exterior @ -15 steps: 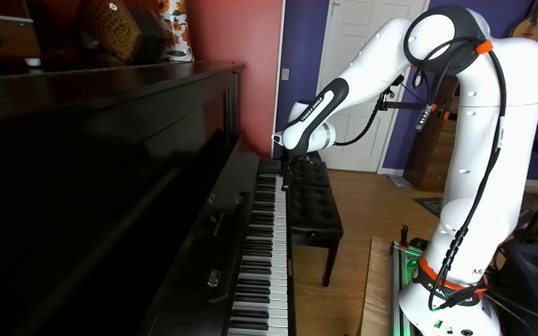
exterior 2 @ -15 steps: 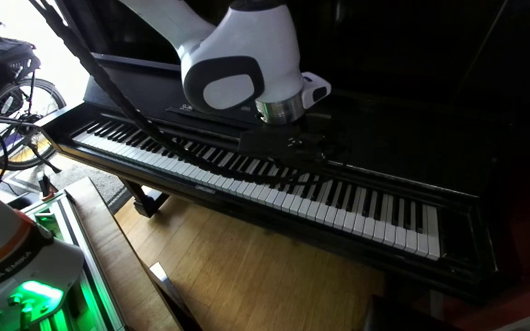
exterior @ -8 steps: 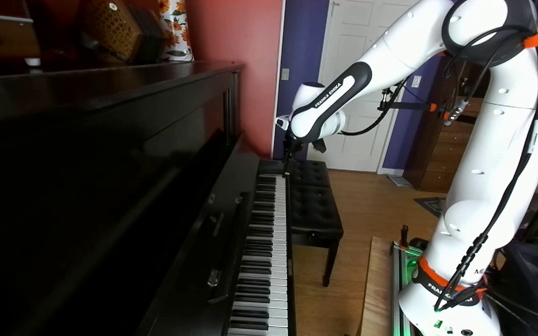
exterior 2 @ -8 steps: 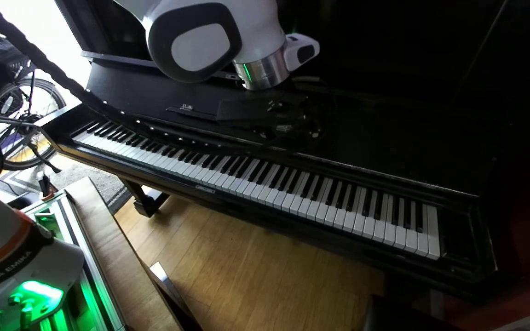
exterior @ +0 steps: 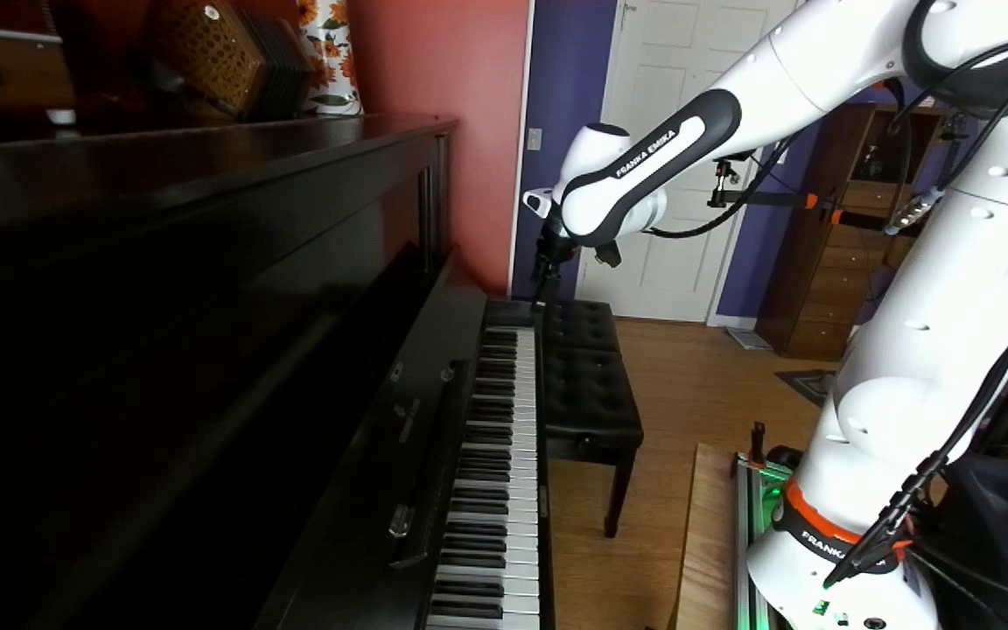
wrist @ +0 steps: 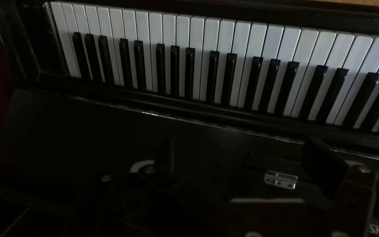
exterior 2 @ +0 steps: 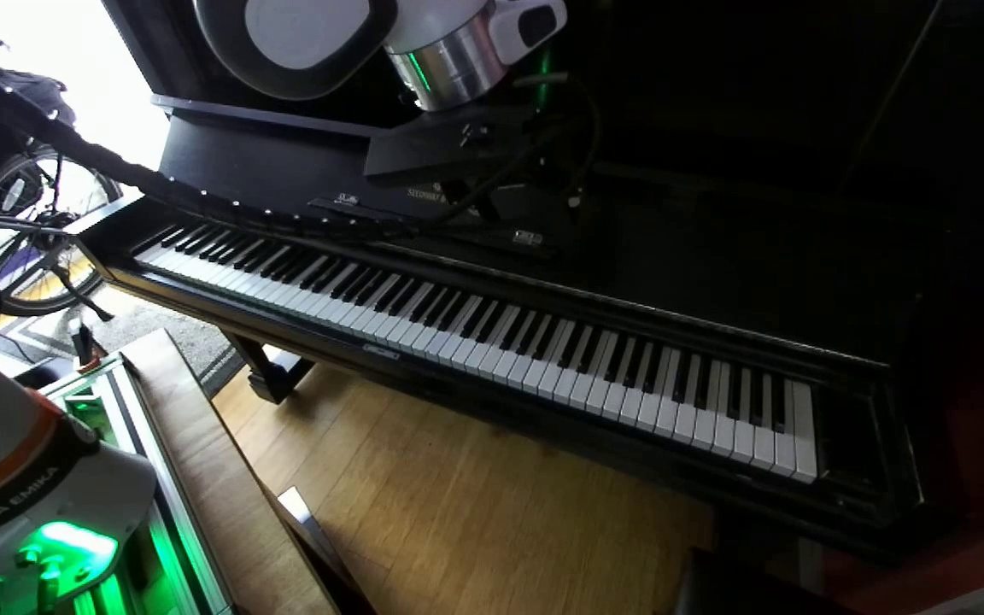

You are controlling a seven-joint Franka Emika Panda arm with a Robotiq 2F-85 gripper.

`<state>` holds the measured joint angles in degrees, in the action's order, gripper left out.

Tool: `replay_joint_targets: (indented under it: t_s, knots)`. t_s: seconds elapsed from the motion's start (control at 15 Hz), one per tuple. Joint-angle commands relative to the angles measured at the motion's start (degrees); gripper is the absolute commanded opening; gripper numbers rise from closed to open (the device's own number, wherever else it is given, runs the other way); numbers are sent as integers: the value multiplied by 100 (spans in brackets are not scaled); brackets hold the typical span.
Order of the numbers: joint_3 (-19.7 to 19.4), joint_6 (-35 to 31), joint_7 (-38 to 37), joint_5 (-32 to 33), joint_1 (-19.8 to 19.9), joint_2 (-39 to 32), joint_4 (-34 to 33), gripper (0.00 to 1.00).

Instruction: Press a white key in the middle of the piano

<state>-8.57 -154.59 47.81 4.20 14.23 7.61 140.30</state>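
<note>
Piano [exterior: 294,367] stands at left in an exterior view, probably heavy; its white keys [exterior 2: 492,357] should yield lightly, so no grasp, only press a middle one on its near end; jaws hang wide apart, holding nothing

In an exterior view, a black bench [exterior: 590,394] with a tufted seat shows below the gripper [exterior: 542,293]. Beyond the gripper, to the right, stand a white door [exterior: 675,175] and, farther right, a wooden chest of drawers [exterior: 826,284], a floor vent [exterior: 746,339] near its foot. Above the gripper, a light switch [exterior: 535,138] sits on a purple wall [exterior: 563,79]. Well up and left, in poor light, is what looks like a concertina [exterior: 211,57]. In an exterior view, a bicycle [exterior 2: 46,239] stands far left of the gripper.
</note>
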Motion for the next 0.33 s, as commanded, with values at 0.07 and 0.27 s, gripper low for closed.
replay_joint_targets:
  t_s: [0.07, 0.27]
  knots:
    - [-201, 10, -132, 141, -213, 121, 27, 100]
    - [-243, 7, -128, 139, -265, 144, 22, 100]
